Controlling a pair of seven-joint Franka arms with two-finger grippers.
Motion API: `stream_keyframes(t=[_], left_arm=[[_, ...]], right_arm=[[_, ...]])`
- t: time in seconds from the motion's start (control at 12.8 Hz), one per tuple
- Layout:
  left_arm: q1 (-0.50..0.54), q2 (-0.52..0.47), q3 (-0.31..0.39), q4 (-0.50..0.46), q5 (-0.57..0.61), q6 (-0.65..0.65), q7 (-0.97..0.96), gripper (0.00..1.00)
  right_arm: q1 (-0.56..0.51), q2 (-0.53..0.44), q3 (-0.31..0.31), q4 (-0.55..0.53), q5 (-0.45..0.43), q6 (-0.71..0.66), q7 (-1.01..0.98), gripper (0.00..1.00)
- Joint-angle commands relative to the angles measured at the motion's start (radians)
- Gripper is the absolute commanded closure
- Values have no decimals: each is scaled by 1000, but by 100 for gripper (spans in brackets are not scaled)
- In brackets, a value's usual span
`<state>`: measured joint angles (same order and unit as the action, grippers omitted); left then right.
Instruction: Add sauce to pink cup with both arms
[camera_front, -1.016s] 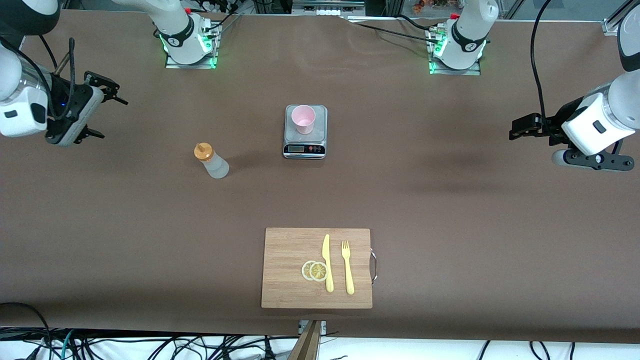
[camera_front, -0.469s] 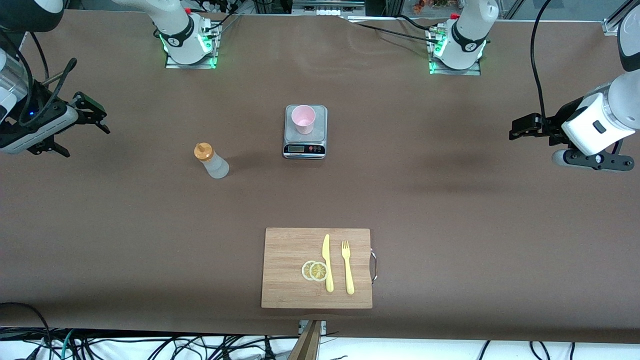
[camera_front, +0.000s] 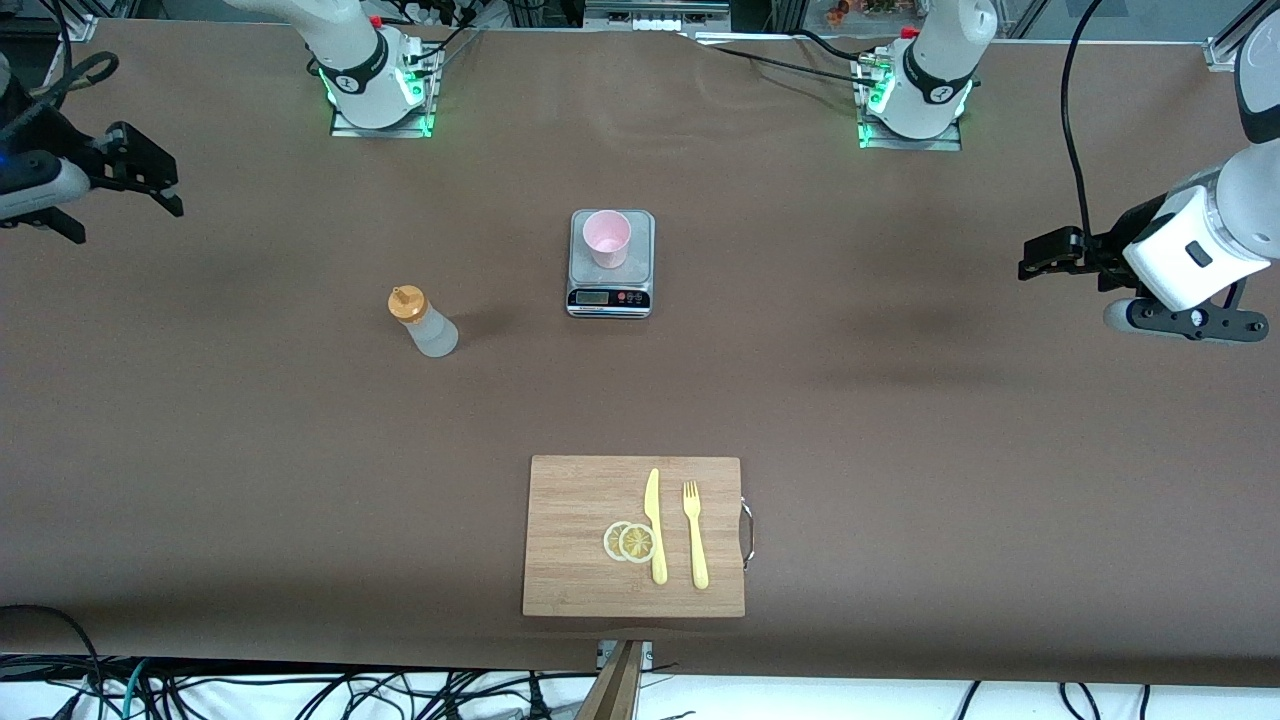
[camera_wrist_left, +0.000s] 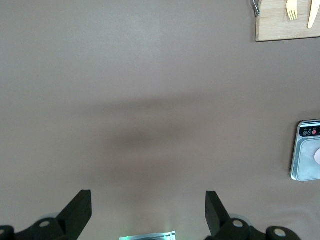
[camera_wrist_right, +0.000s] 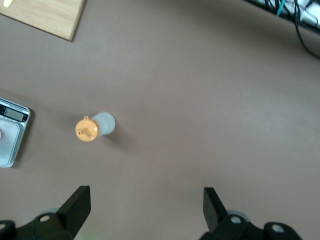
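The sauce (camera_front: 424, 322) stands upright on the tabletop (camera_front: 900, 420), toward the right arm's end, well apart from the pink cup (camera_front: 606, 238) on the scale (camera_front: 610, 263). It looks light and soft, perhaps slippery; take the body below the cap. Right pincer (camera_front: 140, 175) and left pincer (camera_front: 1045, 255) hover apart, both empty.

No legible text, scale (camera_front: 610, 262) display unreadable

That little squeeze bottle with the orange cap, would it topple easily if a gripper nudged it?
Probably. The sauce bottle stands upright, tall for its narrow base, so a push near the orange cap would likely tip it. Its frosted body looks like soft plastic, so it may give under a grip. Being round, it would likely roll once it fell.
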<state>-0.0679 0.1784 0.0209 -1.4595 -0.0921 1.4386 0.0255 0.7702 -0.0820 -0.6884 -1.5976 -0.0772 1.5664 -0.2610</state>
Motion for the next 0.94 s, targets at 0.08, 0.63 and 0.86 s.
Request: stream_keyframes(t=[0.08, 0.63, 0.86], left_arm=[[3, 10, -1, 27, 5, -14, 24, 0], [3, 10, -1, 27, 5, -14, 24, 0], [3, 10, -1, 27, 5, -14, 24, 0]], right_arm=[[-6, -7, -7, 5, -16, -74, 89, 0], [-370, 25, 345, 4, 0, -62, 98, 0], [-632, 33, 582, -1, 14, -25, 114, 0]])
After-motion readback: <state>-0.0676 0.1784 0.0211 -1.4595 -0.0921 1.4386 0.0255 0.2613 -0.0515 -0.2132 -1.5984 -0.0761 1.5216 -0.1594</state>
